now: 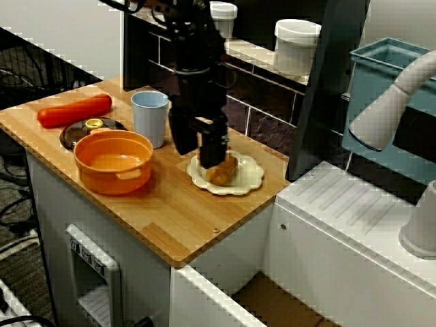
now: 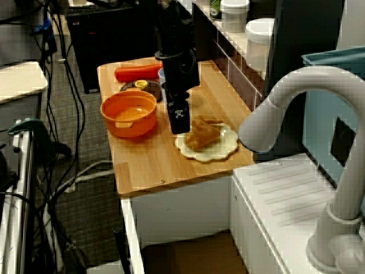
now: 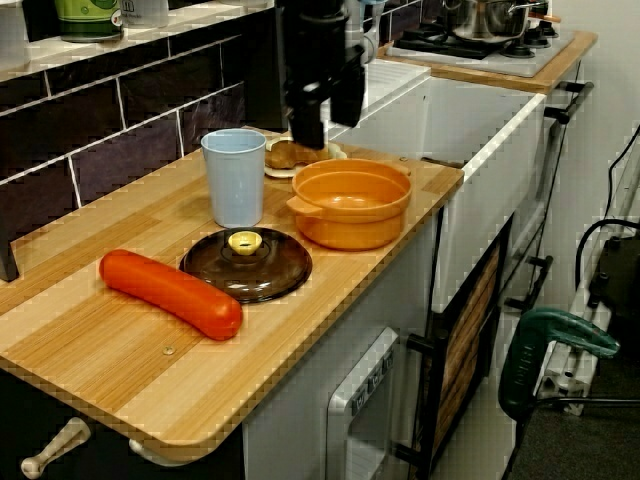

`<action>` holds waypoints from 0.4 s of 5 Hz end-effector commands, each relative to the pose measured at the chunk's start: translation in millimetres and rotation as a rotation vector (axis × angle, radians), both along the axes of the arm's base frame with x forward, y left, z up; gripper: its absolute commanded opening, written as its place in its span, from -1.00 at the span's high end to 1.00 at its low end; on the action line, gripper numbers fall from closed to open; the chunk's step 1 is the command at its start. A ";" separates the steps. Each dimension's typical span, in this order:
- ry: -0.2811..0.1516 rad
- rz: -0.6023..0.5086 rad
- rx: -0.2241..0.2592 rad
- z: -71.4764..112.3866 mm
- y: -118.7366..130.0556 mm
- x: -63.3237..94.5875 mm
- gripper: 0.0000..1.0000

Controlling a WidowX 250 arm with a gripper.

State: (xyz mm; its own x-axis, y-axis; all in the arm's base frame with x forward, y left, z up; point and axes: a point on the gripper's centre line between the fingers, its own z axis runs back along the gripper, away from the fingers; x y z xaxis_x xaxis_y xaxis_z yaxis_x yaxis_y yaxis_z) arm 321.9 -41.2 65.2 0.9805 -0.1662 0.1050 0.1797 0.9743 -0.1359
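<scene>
Its fingers are standing apart with nothing clamped between them, and the gripper (image 1: pixel 199 148) is hanging low over the pastry (image 1: pixel 223 172), which is lying flat, wholly borne by the scalloped plate (image 1: pixel 251 178) near the orange pot (image 1: pixel 112 161).

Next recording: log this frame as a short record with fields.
arm: black gripper, open, low over the scalloped plate
nearest: pastry lying on that plate; contact unclear
beside: orange pot, blue cup
further: dark lid with yellow knob, red sausage
surface: wooden counter
</scene>
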 end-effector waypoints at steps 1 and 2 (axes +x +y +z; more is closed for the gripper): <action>-0.095 0.289 0.120 10.0 -51.7 -6.0 -1.00; -0.071 0.382 0.159 -4.4 -59.4 -4.7 -1.00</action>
